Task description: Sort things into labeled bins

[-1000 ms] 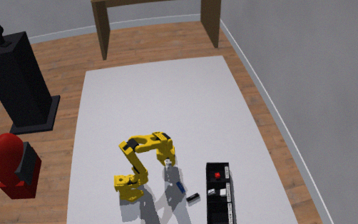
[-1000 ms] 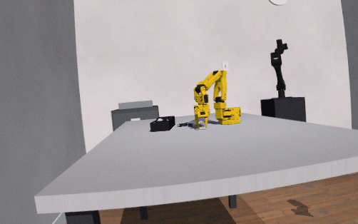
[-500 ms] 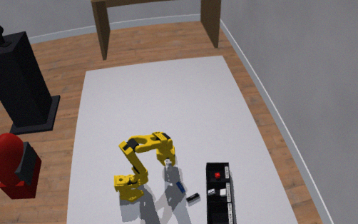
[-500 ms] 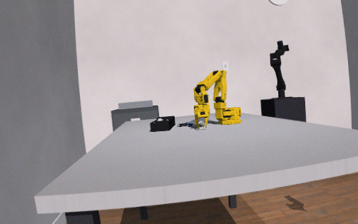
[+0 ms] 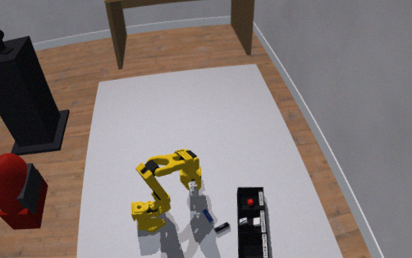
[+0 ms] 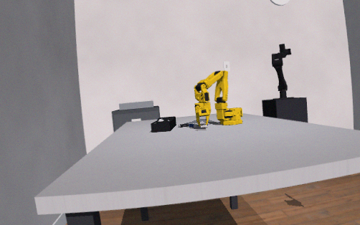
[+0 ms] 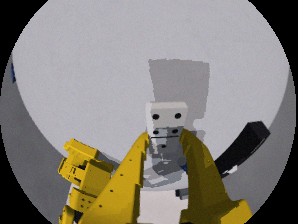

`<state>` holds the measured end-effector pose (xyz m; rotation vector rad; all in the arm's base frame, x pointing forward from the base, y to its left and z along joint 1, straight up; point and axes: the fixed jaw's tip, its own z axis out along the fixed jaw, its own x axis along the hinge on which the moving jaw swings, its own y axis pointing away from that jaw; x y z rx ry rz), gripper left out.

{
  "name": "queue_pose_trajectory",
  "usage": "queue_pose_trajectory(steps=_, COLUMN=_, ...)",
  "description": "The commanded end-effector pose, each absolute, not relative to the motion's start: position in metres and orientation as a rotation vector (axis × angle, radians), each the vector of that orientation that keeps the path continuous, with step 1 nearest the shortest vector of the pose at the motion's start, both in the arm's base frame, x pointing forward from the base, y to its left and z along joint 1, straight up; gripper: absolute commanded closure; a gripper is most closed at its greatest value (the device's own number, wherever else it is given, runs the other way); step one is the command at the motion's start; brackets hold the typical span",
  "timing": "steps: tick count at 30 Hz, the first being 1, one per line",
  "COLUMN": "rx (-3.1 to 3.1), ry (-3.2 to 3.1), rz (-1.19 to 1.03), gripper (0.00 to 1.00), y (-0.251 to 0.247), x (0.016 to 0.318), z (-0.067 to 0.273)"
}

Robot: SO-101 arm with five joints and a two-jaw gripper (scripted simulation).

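The yellow claw (image 7: 166, 143) is clamped on a small white dotted block (image 7: 166, 120), raised just off the grey worktop (image 5: 172, 115), presumably to carry it toward the black labelled bins (image 5: 251, 222).

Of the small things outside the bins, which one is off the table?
The white block, clamped in the end effector. The blue piece and black bar lie on the table.
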<state>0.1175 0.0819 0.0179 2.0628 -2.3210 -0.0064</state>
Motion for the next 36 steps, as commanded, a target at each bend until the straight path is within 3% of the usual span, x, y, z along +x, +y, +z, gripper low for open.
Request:
queue_pose_trajectory(steps=1, rx=2.111, ry=-2.347, rz=0.004, gripper=1.0, y=0.087, x=0.125, z=0.036)
queue_pose_trajectory(steps=21, rx=2.096, ry=-2.362, rz=0.004, gripper=1.0, y=0.085, x=0.126, z=0.054)
queue_pose_trajectory(steps=36, rx=1.818, ry=-2.608, rz=0.011, gripper=1.0, y=0.076, x=0.154, z=0.063)
